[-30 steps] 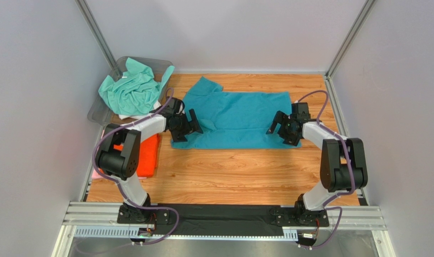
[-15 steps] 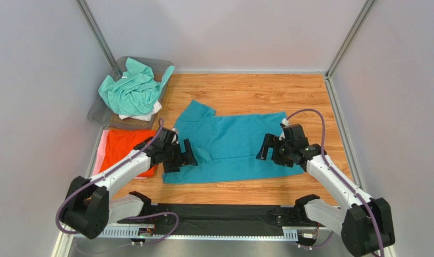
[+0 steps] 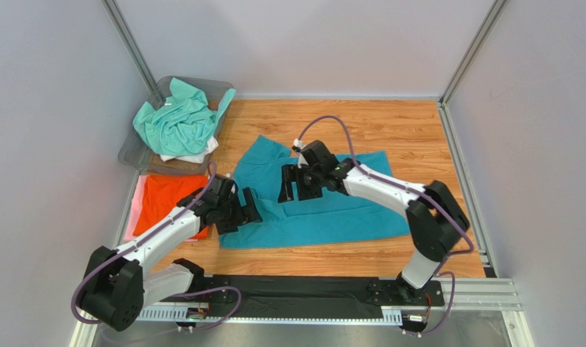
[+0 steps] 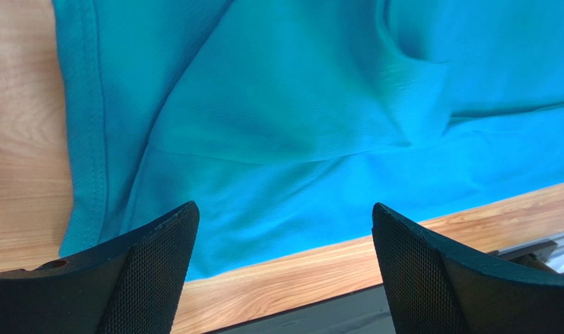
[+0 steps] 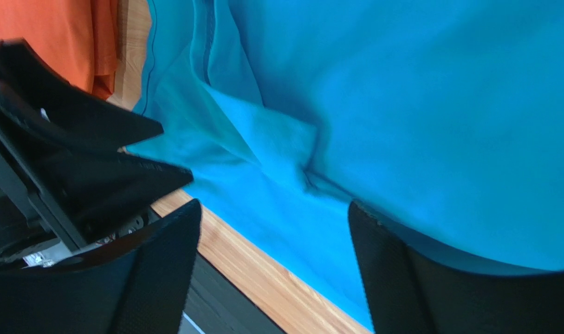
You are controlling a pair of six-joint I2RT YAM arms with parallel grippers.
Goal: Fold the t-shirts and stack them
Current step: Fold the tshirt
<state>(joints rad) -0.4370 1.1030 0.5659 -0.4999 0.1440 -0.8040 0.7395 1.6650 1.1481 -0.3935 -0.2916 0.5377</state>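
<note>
The teal-blue t-shirt (image 3: 332, 210) lies spread on the wooden table, one sleeve pointing to the back left. My left gripper (image 3: 239, 210) is open and empty, low over the shirt's near left edge; its view shows rumpled teal cloth (image 4: 298, 104) between its wide-apart jaws (image 4: 284, 264). My right gripper (image 3: 297, 184) is open and empty over the shirt's left-middle part (image 5: 417, 104), close to the left gripper (image 5: 75, 160). A folded orange shirt (image 3: 169, 202) lies on a pale pink one (image 3: 135, 213) at the left.
A clear grey bin (image 3: 138, 147) at the back left holds a crumpled mint-green shirt (image 3: 176, 119) on a white one (image 3: 199, 154). The orange shirt also shows in the right wrist view (image 5: 47, 28). Grey walls stand on three sides.
My right gripper has left the shirt's right edge and swung left across it, close to the left gripper. The left gripper and the shirt have hardly moved in the last half second.
</note>
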